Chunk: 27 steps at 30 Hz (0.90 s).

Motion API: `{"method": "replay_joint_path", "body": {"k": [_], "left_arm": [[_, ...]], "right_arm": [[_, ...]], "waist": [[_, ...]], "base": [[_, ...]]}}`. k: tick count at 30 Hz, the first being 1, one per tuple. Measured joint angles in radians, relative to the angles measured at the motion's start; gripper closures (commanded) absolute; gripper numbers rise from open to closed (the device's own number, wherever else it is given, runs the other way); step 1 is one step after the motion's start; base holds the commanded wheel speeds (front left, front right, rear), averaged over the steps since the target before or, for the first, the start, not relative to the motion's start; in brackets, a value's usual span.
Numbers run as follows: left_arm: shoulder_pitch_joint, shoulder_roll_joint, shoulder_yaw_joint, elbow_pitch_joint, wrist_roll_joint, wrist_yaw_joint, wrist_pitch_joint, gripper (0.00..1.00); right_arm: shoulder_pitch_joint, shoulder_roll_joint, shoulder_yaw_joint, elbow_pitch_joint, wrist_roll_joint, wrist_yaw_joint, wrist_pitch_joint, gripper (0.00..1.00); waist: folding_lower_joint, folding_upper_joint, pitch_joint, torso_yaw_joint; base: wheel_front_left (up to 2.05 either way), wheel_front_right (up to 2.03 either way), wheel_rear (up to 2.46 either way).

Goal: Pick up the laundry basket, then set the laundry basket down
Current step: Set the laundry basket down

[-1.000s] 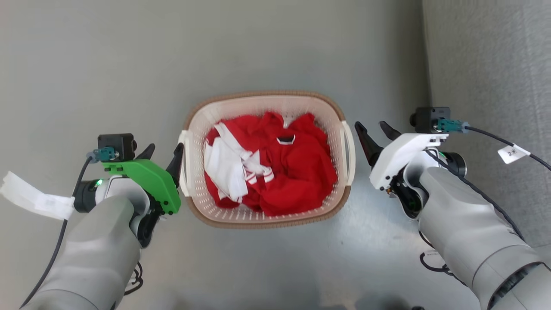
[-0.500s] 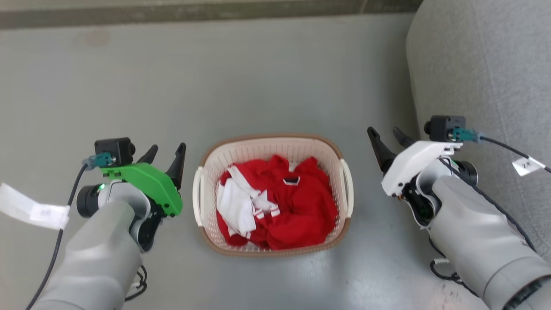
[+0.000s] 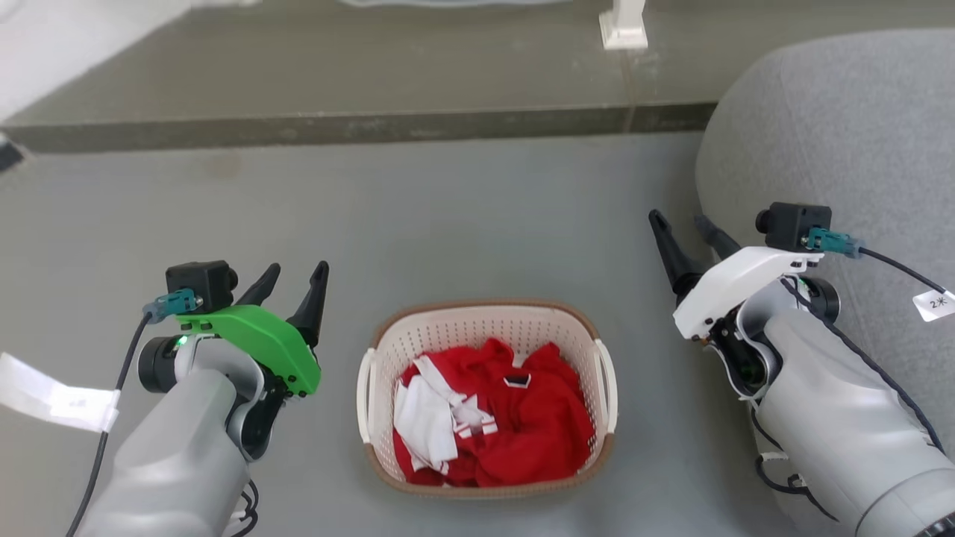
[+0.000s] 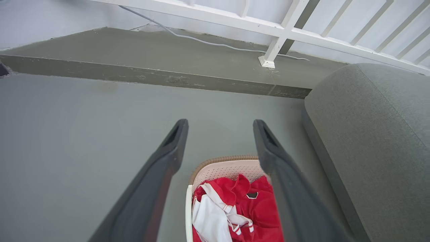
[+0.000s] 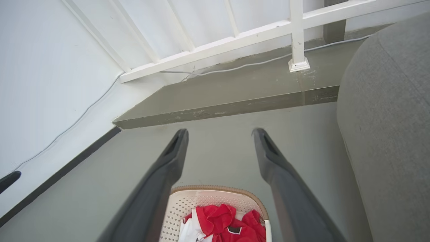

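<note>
The basket stands upright on the floor, mouth up. Its long axis runs left to right, with handles at the ends. It sits between the left gripper and right gripper, touching neither; both have fingers spread, empty. A cable tag reads "2" plus an unclear mark.

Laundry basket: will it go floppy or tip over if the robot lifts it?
Probably stiff: the laundry basket looks like moulded plastic holding its shape. Likely light, since only soft red and white clothes lie inside. It may tilt if lifted by one loop handle alone.
</note>
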Motion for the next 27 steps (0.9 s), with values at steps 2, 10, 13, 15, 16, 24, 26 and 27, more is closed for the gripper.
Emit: {"method": "replay_joint_path", "body": {"k": [2, 10, 13, 15, 16, 24, 26, 27], "left_arm": [[0.013, 0.002, 0.024, -0.027, 0.013, 0.001, 0.0, 0.0], [0.057, 0.033, 0.153, -0.173, 0.114, 0.037, 0.0, 0.0], [0.088, 0.036, 0.204, -0.229, 0.135, 0.046, 0.0, 0.0], [0.119, 0.036, 0.236, -0.265, 0.158, 0.058, 0.0, 0.0], [0.135, 0.036, 0.253, -0.282, 0.174, 0.063, 0.0, 0.0], [0.252, 0.03, 0.359, -0.408, 0.247, 0.067, -0.003, 0.0], [0.289, 0.024, 0.393, -0.448, 0.266, 0.075, -0.003, 0.0], [0.3, 0.021, 0.406, -0.46, 0.275, 0.075, -0.003, 0.0]], "right_arm": [[0.012, -0.006, -0.021, -0.036, -0.019, -0.009, 0.0, 0.0], [0.086, -0.027, -0.122, -0.196, -0.106, -0.051, 0.0, 0.0], [0.114, -0.03, -0.167, -0.262, -0.14, -0.063, 0.0, 0.0], [0.143, -0.034, -0.203, -0.305, -0.165, -0.082, 0.0, 0.0], [0.158, -0.036, -0.221, -0.326, -0.176, -0.09, -0.001, 0.0], [0.266, -0.033, -0.298, -0.471, -0.272, -0.114, -0.002, 0.0], [0.3, -0.026, -0.321, -0.51, -0.304, -0.121, -0.002, 0.0], [0.311, -0.023, -0.327, -0.521, -0.311, -0.122, -0.002, 0.0]], "waist": [[0.0, 0.0, -0.019, 0.004], [0.0, 0.0, -0.066, 0.021], [0.0, 0.0, -0.071, 0.024], [0.0, 0.0, -0.074, 0.026], [0.0, 0.0, -0.076, 0.026], [0.0, 0.0, -0.085, 0.029], [0.0, 0.0, -0.087, 0.029], [0.0, 0.0, -0.088, 0.029]], "base": [[0.0, 0.0, 0.0], [0.0, 0.0, 0.0], [0.0, 0.0, 0.0], [0.0, 0.0, 0.0], [0.0, 0.0, 0.0], [0.0, 0.0, 0.0], [0.0, 0.0, 0.0], [0.0, 0.0, 0.0]]}}
